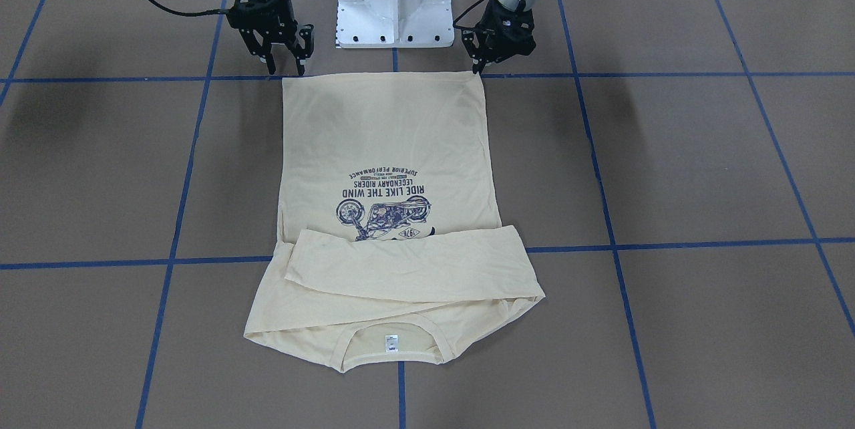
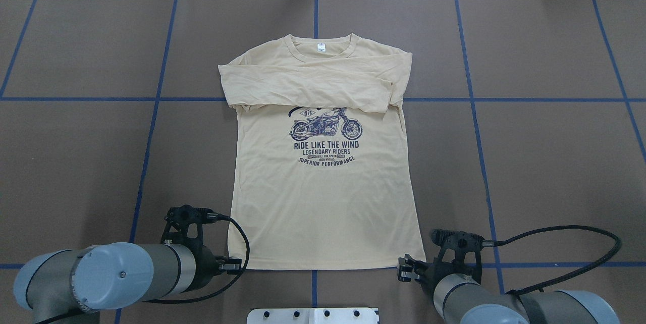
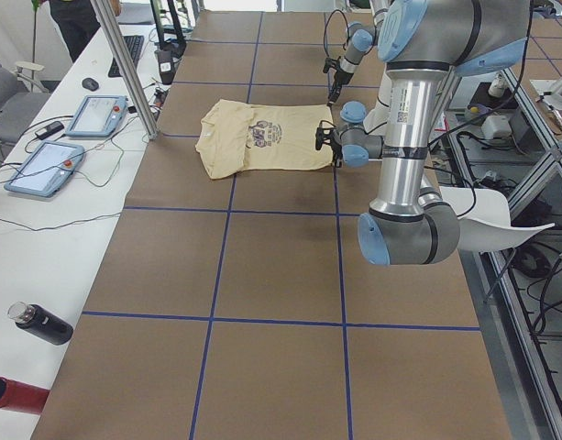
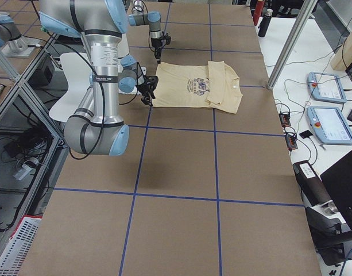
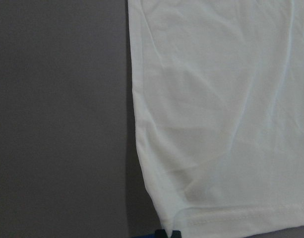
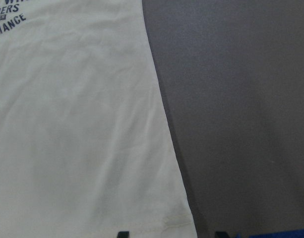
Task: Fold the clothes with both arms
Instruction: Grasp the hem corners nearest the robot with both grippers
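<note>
At the near-left corner of the hem, the black two-finger left gripper (image 2: 231,264) sits low, closed on the fabric. Its wrist view shows only a dark sliver at the corner, but its jaws are already pinched. If they close a little short, they will likely catch one layer or nothing, and that corner would stay down while the other rises. The pale cream-yellow long-sleeved T-shirt (image 2: 323,198) lies flat and print-up in the middle of the brown paper-covered table (image 2: 530,162). Its hem is toward the robot along a blue tape line (image 2: 454,265), and its collar is at the far end. Both folded sleeves (image 2: 308,87) are laid across the chest, loose and held by nothing. A quick or uneven lift of the hem could drag the body toward the robot and slide those sleeves out of place, undoing the fold. At the near-right corner, the black two-finger right gripper (image 2: 404,269) has its jaws spread. Its wrist view shows one fingertip over the cloth and the other over bare table, with the hem corner between them. That corner is thin and lies flush, so a tip that comes down too high may skate over it. One that comes down too hard may bunch the fabric or snag the paper beneath. If only one side grips, the fold will probably go skew.
</note>
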Controlling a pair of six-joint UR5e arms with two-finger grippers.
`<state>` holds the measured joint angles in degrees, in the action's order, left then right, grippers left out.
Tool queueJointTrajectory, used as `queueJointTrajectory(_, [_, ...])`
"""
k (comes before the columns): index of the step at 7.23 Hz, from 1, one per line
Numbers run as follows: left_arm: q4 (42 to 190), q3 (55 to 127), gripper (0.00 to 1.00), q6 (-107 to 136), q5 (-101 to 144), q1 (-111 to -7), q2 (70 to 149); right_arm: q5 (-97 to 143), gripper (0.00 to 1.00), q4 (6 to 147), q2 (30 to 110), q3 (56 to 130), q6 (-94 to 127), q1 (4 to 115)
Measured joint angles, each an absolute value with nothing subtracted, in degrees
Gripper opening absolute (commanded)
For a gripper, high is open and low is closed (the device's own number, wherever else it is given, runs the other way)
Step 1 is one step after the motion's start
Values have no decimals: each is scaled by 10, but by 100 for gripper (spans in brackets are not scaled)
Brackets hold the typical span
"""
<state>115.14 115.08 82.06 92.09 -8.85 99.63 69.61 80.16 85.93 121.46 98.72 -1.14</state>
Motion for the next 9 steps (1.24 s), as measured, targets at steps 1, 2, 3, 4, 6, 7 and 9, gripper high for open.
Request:
queueJointTrajectory(1, [1151,1151,0,827,921,-88,997,690,56,792,860,1208,984,-15])
queueJointTrajectory(2, [1152,1151,0,830,920,-88,997,683,54,788,860,1200,977,-16])
queueJointTrajectory(3, [1152,1151,0,832,920,-87,997,680,50,787,859,1193,968,-14])
queueJointTrajectory(4, [1152,1151,0,832,920,-87,997,679,45,786,859,1190,960,-10])
queueJointTrajectory(6, [1152,1152,0,832,920,-86,997,678,25,786,859,1188,955,-8])
queueJointTrajectory(7, [1152,1152,0,832,920,-86,997,678,21,787,858,1187,955,-8])
queueJointTrajectory(9, [1152,1153,0,832,920,-86,997,678,7,787,858,1185,955,-9])
